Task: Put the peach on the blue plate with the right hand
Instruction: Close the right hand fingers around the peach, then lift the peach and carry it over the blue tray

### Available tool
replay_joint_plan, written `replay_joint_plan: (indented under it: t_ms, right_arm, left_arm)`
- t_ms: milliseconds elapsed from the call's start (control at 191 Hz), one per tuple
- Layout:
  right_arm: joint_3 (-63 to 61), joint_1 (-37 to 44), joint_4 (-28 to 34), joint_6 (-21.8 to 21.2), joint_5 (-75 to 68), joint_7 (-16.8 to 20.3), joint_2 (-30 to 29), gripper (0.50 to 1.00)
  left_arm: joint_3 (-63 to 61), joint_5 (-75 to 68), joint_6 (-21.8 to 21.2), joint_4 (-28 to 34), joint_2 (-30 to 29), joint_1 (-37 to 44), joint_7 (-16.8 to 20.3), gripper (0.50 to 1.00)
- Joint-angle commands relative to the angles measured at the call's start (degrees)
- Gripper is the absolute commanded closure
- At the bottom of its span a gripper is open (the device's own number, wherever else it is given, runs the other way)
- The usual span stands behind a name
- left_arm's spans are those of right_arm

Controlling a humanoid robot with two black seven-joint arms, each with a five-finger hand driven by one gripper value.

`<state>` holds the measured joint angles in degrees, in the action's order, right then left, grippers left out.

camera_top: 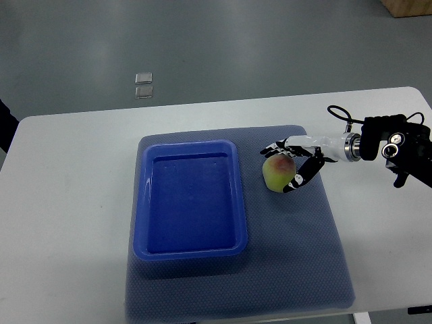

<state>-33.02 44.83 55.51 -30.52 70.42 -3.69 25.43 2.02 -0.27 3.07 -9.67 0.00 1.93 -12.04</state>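
Right hand [291, 165] has fingers curled round peach [277, 173], which sits on grey mat [304, 256] just right of blue plate [191, 200]. Nothing btwn them. White bench [67, 202] underneath.

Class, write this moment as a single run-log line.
right hand: closed around green-yellow peach | peach: on blue-grey mat, beside plate | blue rectangular plastic plate: empty | left hand: unseen

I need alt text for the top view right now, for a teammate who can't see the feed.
The robot's right hand reaches in from the right edge, fingers curled around a green-yellow peach that sits on a grey-blue mat. An empty blue plate, a rectangular tray, lies on the mat just left of the peach, all on a white table.
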Motion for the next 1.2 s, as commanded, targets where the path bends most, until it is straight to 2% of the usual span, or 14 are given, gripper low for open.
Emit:
replay_joint_plan:
  t_ms: [0, 58, 63, 157, 210, 278, 357, 362, 388, 530, 577, 624, 850, 1196]
  right_arm:
    - [1.4, 0.0, 0.0, 2.2, 1.0, 0.0, -0.2, 0.568]
    - [1.5, 0.0, 0.0, 2.5, 1.2, 0.0, -0.2, 0.570]
    - [1.6, 0.1, 0.0, 3.6, 2.2, -0.5, -0.2, 0.572]
    - [1.6, 0.1, 0.0, 4.5, 3.8, -2.5, -0.2, 0.576]
    - [1.6, 0.1, 0.0, 4.8, 4.4, -3.0, -0.3, 0.599]
    - [1.6, 0.0, 0.0, 5.0, 4.6, -3.2, -0.3, 0.677]
    - [1.6, 0.0, 0.0, 5.0, 4.6, -3.2, -0.2, 0.693]
    - [1.6, 0.1, 0.0, 5.1, 5.1, -3.2, -0.1, 0.746]
    - [1.6, 0.1, 0.0, 5.2, 5.4, -3.3, 0.0, 0.775]
    - [1.5, 0.4, 1.1, 4.5, 5.3, -5.2, 0.6, 0.848]
    - [1.5, 0.4, 1.1, 4.5, 5.3, -5.2, 0.6, 0.848]
    - [0.7, 0.7, 2.9, 4.4, 5.2, -6.0, 0.7, 0.879]
    - [-2.3, 2.3, 7.9, 4.3, 4.8, -6.1, -0.6, 0.883]
    - [-1.2, 3.0, 7.1, 5.0, 6.0, -5.7, -11.2, 0.883]
  left_arm:
    - [0.0, 0.0, 0.0, 0.0, 0.0, 0.0, 0.0, 0.500]
    - [0.0, 0.0, 0.0, 0.0, 0.0, 0.0, 0.0, 0.500]
    - [0.0, 0.0, 0.0, 0.0, 0.0, 0.0, 0.0, 0.500]
    - [0.0, 0.0, 0.0, 0.0, 0.0, 0.0, 0.0, 0.500]
    - [0.0, 0.0, 0.0, 0.0, 0.0, 0.0, 0.0, 0.500]
    - [0.0, 0.0, 0.0, 0.0, 0.0, 0.0, 0.0, 0.500]
    - [0.0, 0.0, 0.0, 0.0, 0.0, 0.0, 0.0, 0.500]
    - [0.0, 0.0, 0.0, 0.0, 0.0, 0.0, 0.0, 0.500]
    - [0.0, 0.0, 0.0, 0.0, 0.0, 0.0, 0.0, 0.500]
    - [0.0, 0.0, 0.0, 0.0, 0.0, 0.0, 0.0, 0.500]
    - [0.0, 0.0, 0.0, 0.0, 0.0, 0.0, 0.0, 0.500]
    - [0.0, 0.0, 0.0, 0.0, 0.0, 0.0, 0.0, 0.500]
    - [0.0, 0.0, 0.0, 0.0, 0.0, 0.0, 0.0, 0.500]
    - [0.0, 0.0, 0.0, 0.0, 0.0, 0.0, 0.0, 0.500]
